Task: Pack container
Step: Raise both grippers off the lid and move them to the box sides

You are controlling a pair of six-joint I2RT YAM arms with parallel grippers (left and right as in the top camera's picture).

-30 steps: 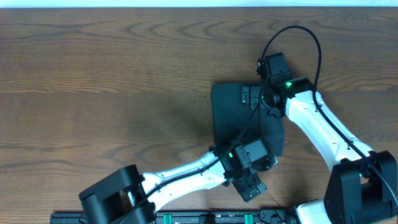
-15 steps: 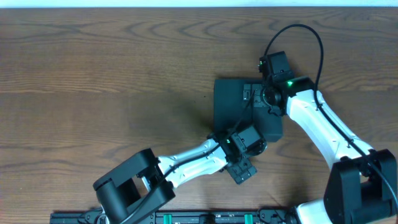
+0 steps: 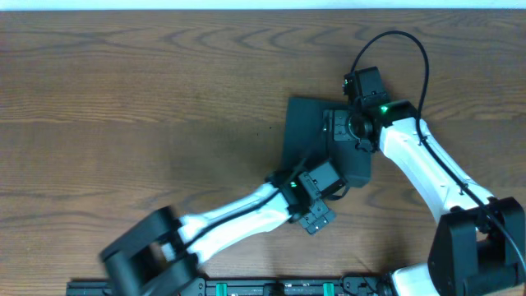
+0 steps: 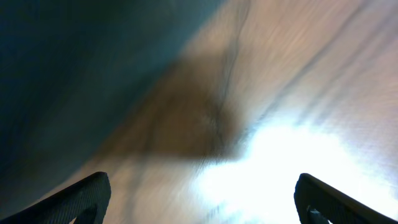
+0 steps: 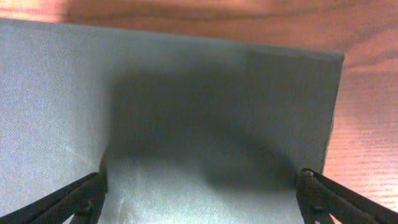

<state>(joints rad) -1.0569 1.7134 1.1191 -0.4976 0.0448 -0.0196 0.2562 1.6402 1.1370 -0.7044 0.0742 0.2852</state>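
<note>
The container (image 3: 308,136) is a dark teal-green square box, lid shut, lying a little askew on the table right of centre. My right gripper (image 3: 339,130) is open and sits low over the lid's right part; the right wrist view shows the matte lid (image 5: 186,112) filling the space between its wide-apart fingers (image 5: 202,196). My left gripper (image 3: 316,219) is open and empty, off the box's front edge over bare wood. In the blurred left wrist view the box (image 4: 68,68) fills the upper left and the fingers (image 4: 202,199) are wide apart.
The wooden table (image 3: 140,107) stretches to the left and back. A black rail (image 3: 271,288) runs along the front edge. My right arm's black cable (image 3: 394,41) loops above the box. No snack packets show.
My left arm has swung left and drawn back along the box's front edge. The box has shifted and turned slightly, its front edge now nearer the back. My right gripper stayed over the lid.
</note>
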